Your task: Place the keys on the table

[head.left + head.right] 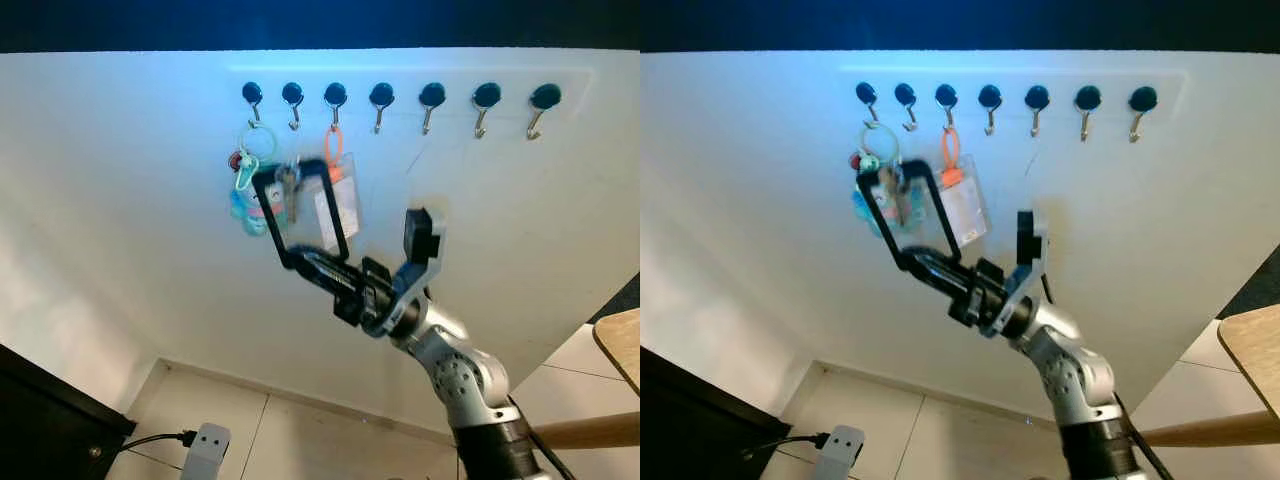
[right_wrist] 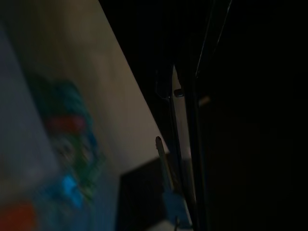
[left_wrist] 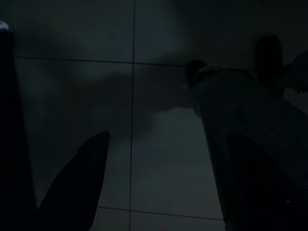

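A: Where are the keys (image 1: 289,190) now, and which arm should you use?

B: They are held in your right gripper, in front of the white wall (image 1: 120,200); beside them hang a teal keychain (image 1: 246,190) and a card holder (image 1: 338,200) on an orange loop. Your right gripper (image 1: 300,210) is raised with them; the left gripper hangs idle over the dark floor (image 3: 159,144), so the right arm is the one to use.

A: Are the fingers closed already?

B: Yes; the two black fingers are closed, their tips together on the bunch, and they hold it. The bunch hangs straight down and lies between the fingertips, directly ahead of the gripper; I judge you must carry it away to the table.
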Controlling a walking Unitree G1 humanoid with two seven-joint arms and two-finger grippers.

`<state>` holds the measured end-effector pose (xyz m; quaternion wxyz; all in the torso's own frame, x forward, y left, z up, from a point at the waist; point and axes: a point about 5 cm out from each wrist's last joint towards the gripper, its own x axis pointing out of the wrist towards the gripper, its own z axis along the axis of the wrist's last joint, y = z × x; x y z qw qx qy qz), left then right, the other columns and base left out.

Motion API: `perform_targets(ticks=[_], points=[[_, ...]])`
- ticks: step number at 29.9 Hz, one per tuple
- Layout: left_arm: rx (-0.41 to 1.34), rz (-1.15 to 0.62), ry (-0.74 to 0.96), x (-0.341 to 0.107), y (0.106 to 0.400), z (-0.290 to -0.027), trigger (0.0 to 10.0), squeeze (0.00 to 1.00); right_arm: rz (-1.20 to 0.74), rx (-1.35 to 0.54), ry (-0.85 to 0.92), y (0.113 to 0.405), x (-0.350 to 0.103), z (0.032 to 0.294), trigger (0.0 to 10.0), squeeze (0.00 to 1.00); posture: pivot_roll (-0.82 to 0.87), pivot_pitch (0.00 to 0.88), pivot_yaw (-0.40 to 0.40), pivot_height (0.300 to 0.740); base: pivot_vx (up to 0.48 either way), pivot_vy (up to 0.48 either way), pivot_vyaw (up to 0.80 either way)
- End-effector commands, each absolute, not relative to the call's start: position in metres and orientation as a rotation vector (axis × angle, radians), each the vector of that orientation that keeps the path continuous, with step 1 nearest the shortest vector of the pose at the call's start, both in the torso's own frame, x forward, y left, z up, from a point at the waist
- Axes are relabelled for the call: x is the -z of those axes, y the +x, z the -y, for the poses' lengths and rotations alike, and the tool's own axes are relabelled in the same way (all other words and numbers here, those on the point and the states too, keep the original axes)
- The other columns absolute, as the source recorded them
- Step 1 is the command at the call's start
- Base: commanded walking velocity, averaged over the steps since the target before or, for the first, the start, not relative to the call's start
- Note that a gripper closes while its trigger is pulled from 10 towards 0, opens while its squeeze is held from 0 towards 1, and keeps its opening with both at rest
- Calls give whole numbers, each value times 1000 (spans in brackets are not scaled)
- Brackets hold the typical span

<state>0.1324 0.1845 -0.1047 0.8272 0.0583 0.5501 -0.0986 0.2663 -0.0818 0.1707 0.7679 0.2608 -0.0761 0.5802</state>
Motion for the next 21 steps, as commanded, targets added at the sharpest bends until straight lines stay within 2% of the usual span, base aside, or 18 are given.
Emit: perform_targets(ticks=[1, 5, 6, 7, 13, 16, 21], points=[[218, -1231, 132, 109, 117, -190, 10000, 0, 158, -1252, 548, 265, -168, 83, 0, 0, -139, 74, 137, 740, 0, 0, 0], [219, -1230, 131, 109, 117, -189, 10000, 0, 138, -1191, 527, 266, -162, 96, 0, 0, -144, 78, 136, 740, 0, 0, 0], [220, -1230, 130, 109, 117, -189, 10000, 0, 114, -1104, 503, 268, -155, 110, 235, 0, -144, 78, 136, 740, 0, 0, 0], [221, -1230, 130, 109, 117, -189, 10000, 0, 98, -1060, 496, 269, -152, 116, 10000, 0, -144, 78, 136, 740, 0, 0, 0], [226, -1231, 136, 109, 117, -189, 10000, 0, 60, -1012, 466, 267, -147, 129, 10000, 0, -156, 84, 138, 740, 0, 0, 0], [216, -1234, 172, 109, 117, -190, 10000, 0, 27, -1091, 445, 259, -144, 123, 10000, 0, -153, 86, 134, 740, 0, 0, 0], [216, -1252, 201, 110, 116, -192, 10000, 0, -5, -1114, 424, 257, -140, 118, 10000, 0, -150, 82, 133, 740, -80, 0, 0]])
